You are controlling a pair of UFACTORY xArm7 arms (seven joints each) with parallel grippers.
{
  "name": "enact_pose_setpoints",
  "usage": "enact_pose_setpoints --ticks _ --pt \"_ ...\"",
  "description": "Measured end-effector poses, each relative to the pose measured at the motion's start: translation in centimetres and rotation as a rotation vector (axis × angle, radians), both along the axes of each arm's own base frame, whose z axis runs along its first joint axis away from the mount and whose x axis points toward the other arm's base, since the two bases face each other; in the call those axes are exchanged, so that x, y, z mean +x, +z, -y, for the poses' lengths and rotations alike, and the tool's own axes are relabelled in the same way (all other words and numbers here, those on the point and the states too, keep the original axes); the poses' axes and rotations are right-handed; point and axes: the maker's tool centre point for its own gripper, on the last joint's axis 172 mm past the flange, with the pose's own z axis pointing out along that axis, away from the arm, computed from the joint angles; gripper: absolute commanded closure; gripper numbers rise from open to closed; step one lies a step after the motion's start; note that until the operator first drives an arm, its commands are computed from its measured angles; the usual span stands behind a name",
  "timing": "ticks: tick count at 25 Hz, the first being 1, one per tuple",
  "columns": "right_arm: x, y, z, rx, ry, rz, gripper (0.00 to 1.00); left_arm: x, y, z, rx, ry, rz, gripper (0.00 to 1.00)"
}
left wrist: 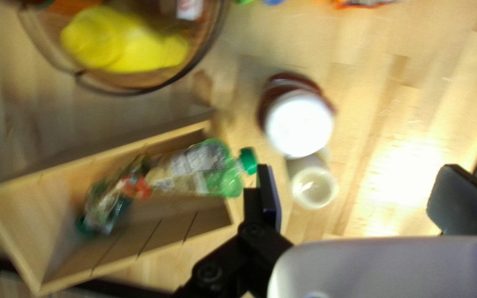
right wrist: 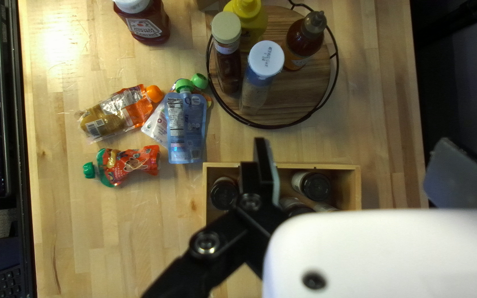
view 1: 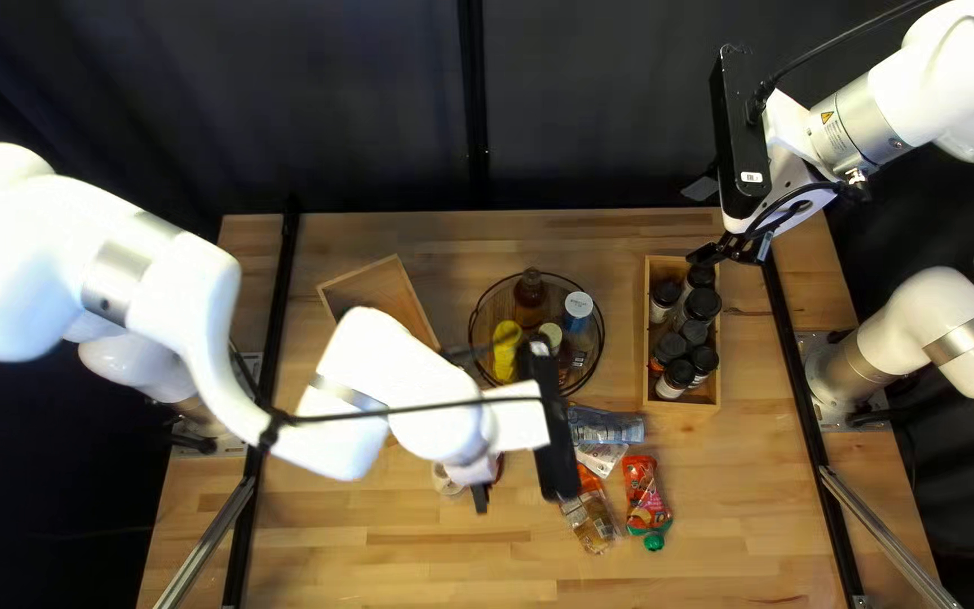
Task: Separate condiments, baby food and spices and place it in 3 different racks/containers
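The ketchup bottle point(left wrist: 295, 113) stands upright on the near part of the surface point(right wrist: 139, 232), beside a pale-topped container point(left wrist: 313, 186). My left claw point(left wrist: 357, 176) is spread wide and empty near them, presumably to leave room for a bottle's girth. Soft baby food pouches point(right wrist: 186, 127) lie flat to their right; two more pouches point(left wrist: 155, 179) rest inside the left box point(view 1: 380, 296). Farther out, the round rack point(right wrist: 271, 127) keeps condiments upright within its rail. Spice jars point(view 1: 700, 305) stand grouped in the right box point(view 1: 681, 407); my right claw point(right wrist: 362, 165), wide open and empty, hangs by its far end, likely out of the way.
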Motion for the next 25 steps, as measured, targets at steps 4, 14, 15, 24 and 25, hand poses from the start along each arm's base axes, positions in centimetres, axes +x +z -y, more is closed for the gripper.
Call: enact_pose_setpoints --ticks 4,14,15,24,25 --pt "0.0 0.0 0.0 0.000 0.000 0.000 0.00 1.7 -1.5 0.8 -0.022 -0.163 0.045 0.00" --pt "0.0 0.0 0.0 0.000 0.000 0.000 0.00 6.9 -7.0 3.5 -0.047 -0.479 0.103 0.00" --pt "0.0 0.0 0.0 0.000 0.000 0.000 0.00 7.3 -7.4 3.7 -0.045 -0.498 0.109 0.00" --pt "0.0 0.0 0.0 0.000 0.000 0.000 0.00 10.4 -10.3 3.9 -0.026 -0.573 0.222 0.00" --pt "0.0 0.0 0.0 0.000 0.000 0.000 0.00 10.7 -10.7 4.1 -0.032 -0.580 0.235 0.00"
